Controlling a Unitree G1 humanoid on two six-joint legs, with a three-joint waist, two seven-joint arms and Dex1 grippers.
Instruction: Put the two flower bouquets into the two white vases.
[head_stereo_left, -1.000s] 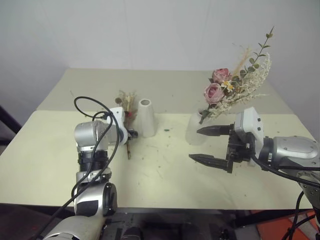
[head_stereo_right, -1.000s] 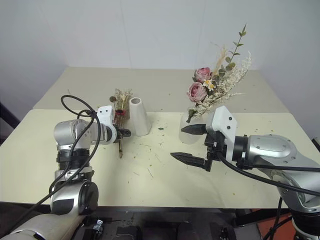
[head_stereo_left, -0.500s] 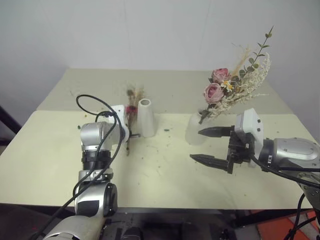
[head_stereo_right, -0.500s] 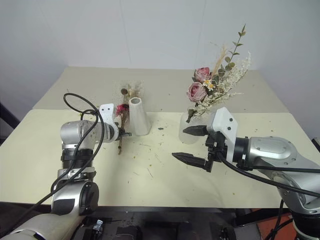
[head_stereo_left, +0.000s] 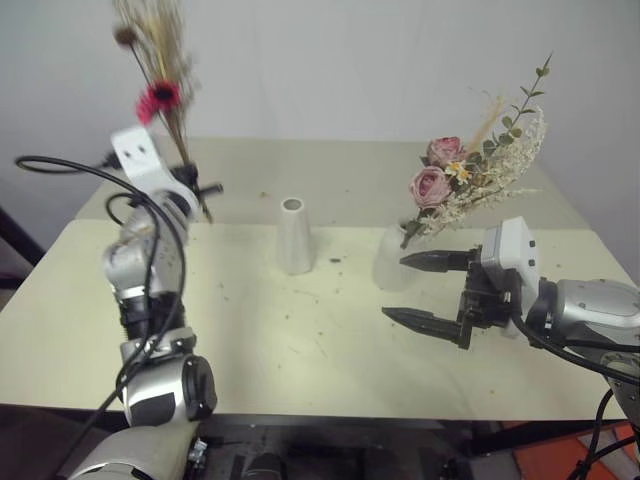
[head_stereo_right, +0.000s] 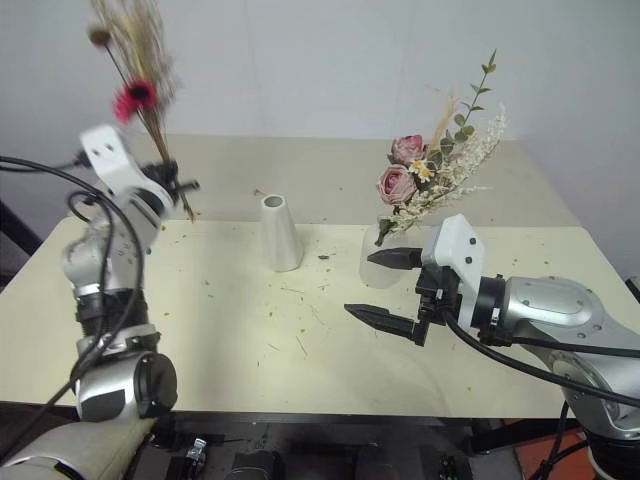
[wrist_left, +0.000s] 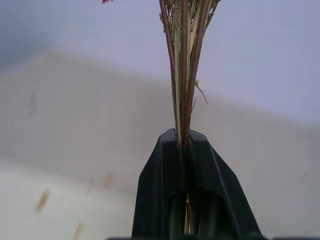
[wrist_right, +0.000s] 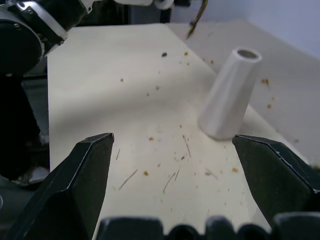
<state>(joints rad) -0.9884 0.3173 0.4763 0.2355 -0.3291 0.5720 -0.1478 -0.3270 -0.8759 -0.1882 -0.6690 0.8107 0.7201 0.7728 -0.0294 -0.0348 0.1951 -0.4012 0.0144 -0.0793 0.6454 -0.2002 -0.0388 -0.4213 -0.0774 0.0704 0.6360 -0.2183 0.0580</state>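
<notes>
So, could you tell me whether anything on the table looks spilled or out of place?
Yes: small bits of plant debris lie scattered across the table, mostly around the cone vase. Both vases stand upright.

The tall cone vase (head_stereo_left: 293, 236) looks matt white ceramic. The table (head_stereo_left: 300, 330) is smooth, matt cream. The slim bouquet (head_stereo_left: 160, 80) looks dry and straw-like.

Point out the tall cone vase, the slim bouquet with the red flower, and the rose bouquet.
Tall cone vase (head_stereo_left: 293, 240): left eye view, mid-body of the cone.
Slim bouquet (head_stereo_left: 158, 98): left eye view, on its red flower.
Rose bouquet (head_stereo_left: 429, 186): left eye view, on the lower pink rose.
</notes>
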